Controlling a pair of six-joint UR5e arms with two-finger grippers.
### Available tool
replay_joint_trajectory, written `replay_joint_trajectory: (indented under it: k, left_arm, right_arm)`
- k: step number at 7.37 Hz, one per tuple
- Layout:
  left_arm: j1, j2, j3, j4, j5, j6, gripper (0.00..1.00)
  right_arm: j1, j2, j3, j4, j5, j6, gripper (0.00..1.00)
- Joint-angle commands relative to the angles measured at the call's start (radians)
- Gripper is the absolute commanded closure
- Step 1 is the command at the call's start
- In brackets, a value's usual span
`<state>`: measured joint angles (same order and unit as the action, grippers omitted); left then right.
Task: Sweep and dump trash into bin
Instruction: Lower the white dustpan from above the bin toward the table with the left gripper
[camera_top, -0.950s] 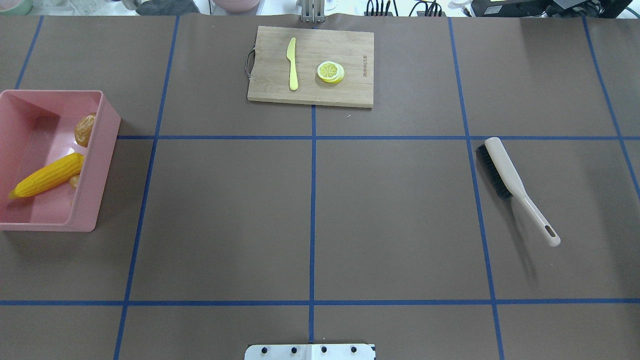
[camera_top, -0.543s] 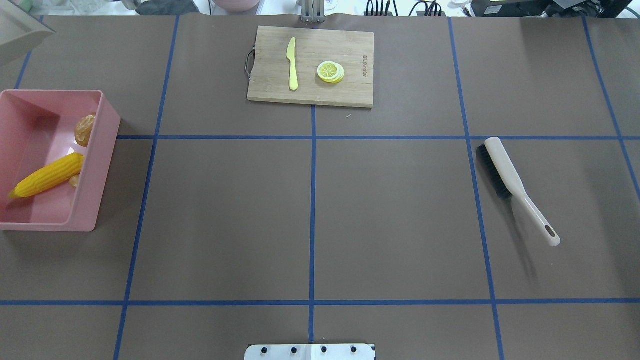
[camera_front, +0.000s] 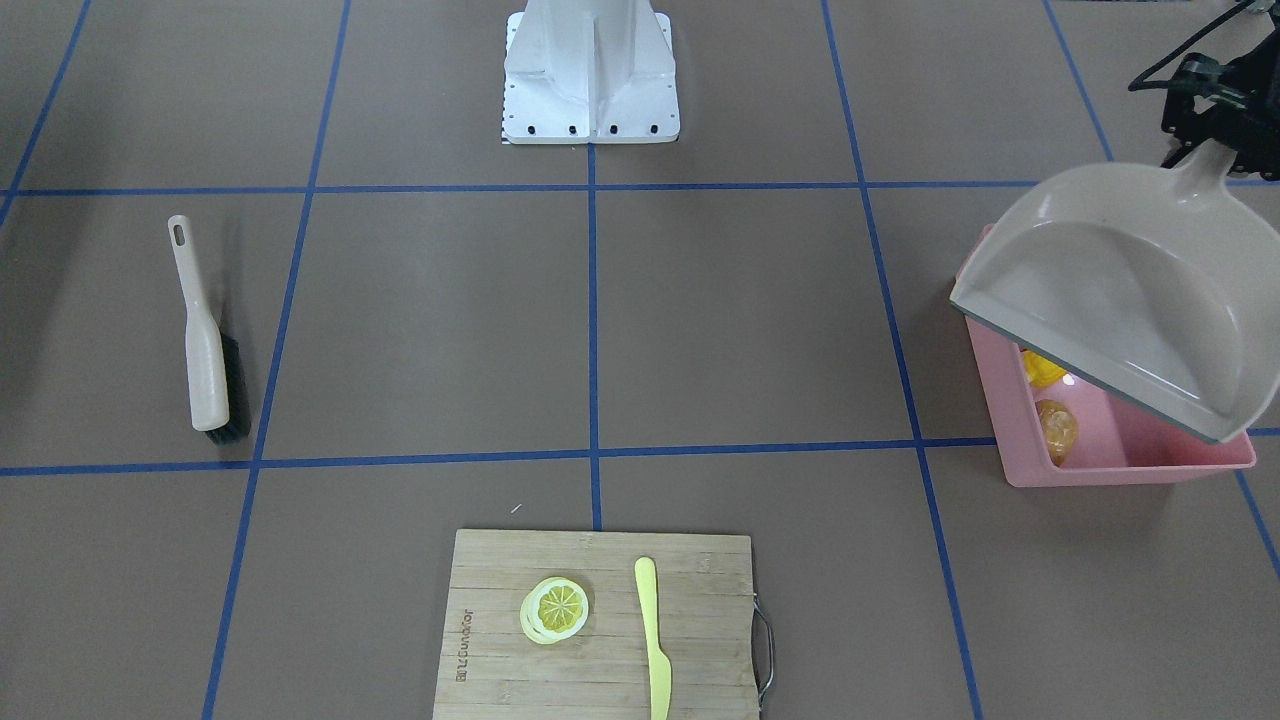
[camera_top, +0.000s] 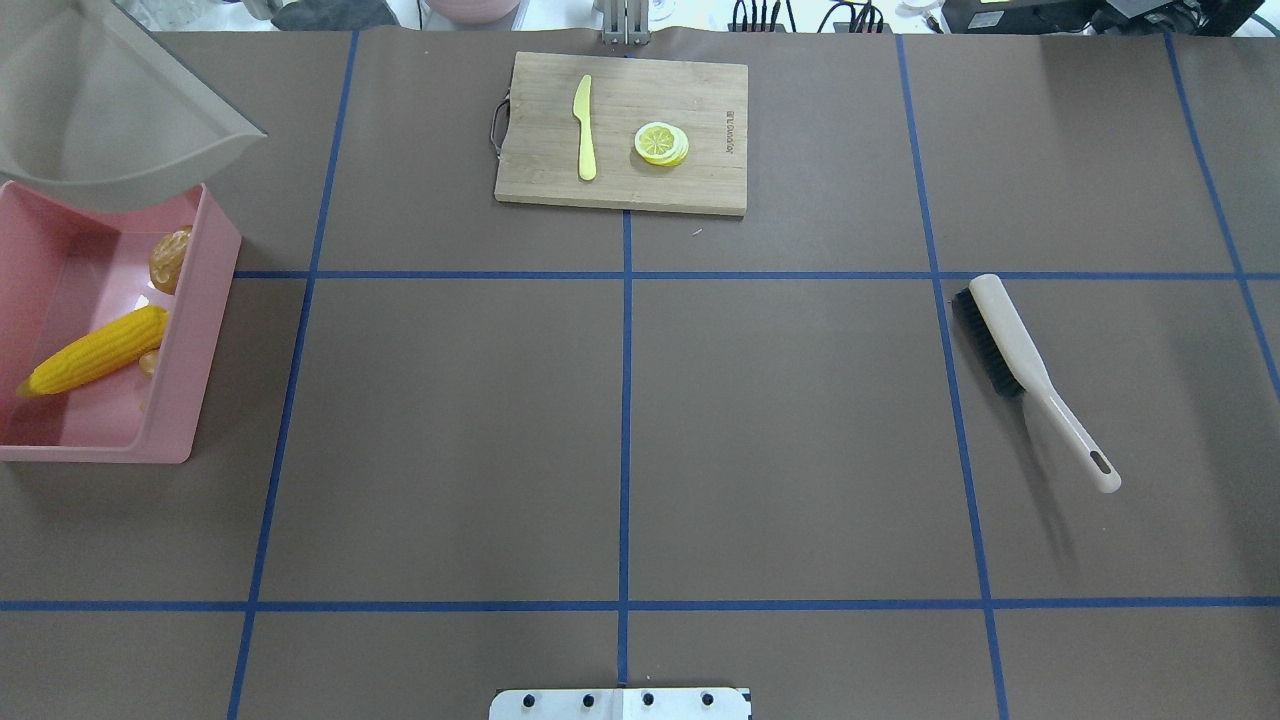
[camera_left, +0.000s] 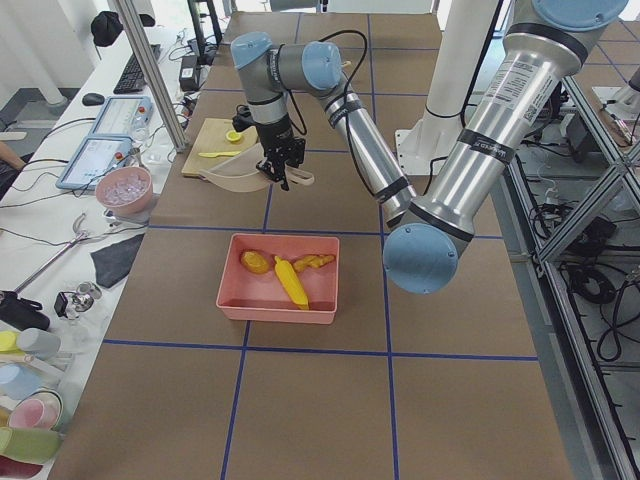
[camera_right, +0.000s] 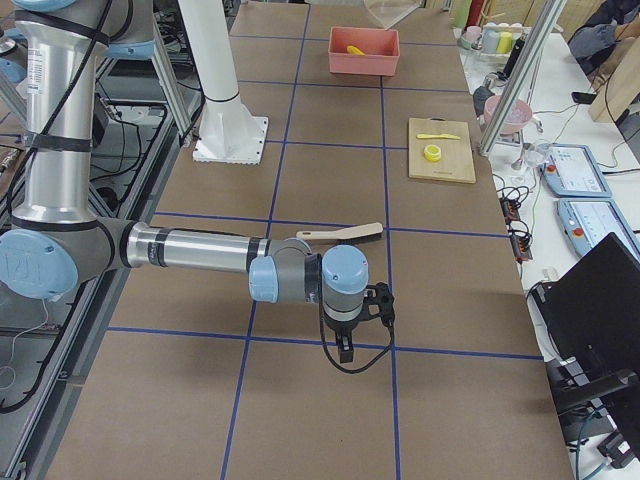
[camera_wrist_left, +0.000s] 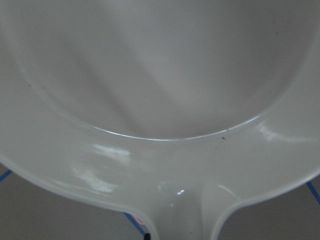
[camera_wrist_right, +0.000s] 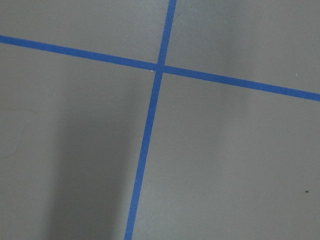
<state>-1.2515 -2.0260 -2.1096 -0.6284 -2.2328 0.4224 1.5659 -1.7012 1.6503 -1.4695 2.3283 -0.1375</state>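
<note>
Overhead exterior: pink bin (camera_top: 195, 330), table's left edge, containing corn cob (camera_top: 95, 350), potato (camera_top: 170, 258), probably ginger root (camera_top: 150, 362); beige dustpan (camera_top: 110, 110) aloft above, handle pinched by left gripper (camera_front: 1212, 135); right gripper (camera_right: 345, 345) spread undeterminable.

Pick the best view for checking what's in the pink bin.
Exterior left: it looks down into the bin, corn, potato and ginger all unobstructed. Overhead shows the corn whole, the others half hidden by the bin wall. Front-facing: the dustpan covers most of it. Exterior right: too small.
</note>
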Motion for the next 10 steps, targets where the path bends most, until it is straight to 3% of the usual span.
replay_joint_trajectory:
  k: [1,7,10]
  left_arm:
    - [0.134,0.007,-0.077,-0.010,0.012,-0.071,1.00]
    - [0.513,0.081,-0.090,-0.305,0.217,-0.172,1.00]
    - [0.559,0.235,-0.014,-0.651,0.219,-0.166,1.00]
  right_arm:
    - [0.000,0.000,-0.001,0.000,-0.001,-0.001,0.00]
    - [-0.001,0.000,-0.021,0.001,-0.003,-0.002,0.00]
    - [-0.001,0.000,-0.027,0.000,-0.003,-0.002,0.00]
